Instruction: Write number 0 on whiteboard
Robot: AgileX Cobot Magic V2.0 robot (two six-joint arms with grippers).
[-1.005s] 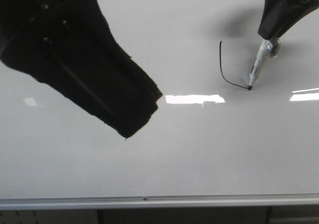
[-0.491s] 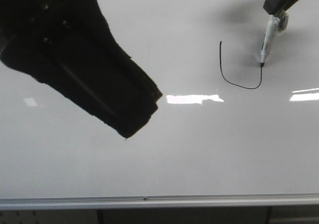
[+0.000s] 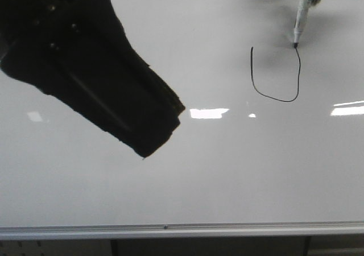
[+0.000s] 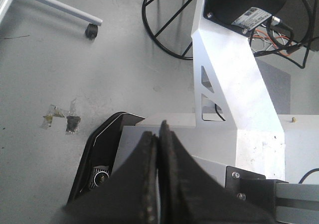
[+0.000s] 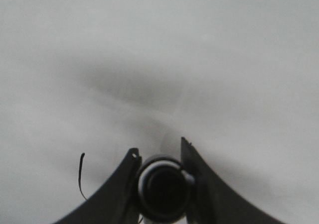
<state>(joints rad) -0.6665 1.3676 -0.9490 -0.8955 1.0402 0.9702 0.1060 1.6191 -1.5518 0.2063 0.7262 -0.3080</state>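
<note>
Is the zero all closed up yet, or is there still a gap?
Still open. The number 0 is a U-shaped line with a gap across its top. The marker tip touches the upper right end, on the whiteboard.

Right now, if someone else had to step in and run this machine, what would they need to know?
Right tool: shut on the marker, tip touching the whiteboard.
Left tool: shut, empty, off the board.
Done: the number 0 has its left side, bottom and right side drawn; the tip sits at the upper right.
Left: draw the top across to the upper-left start, then lift the marker.
</note>
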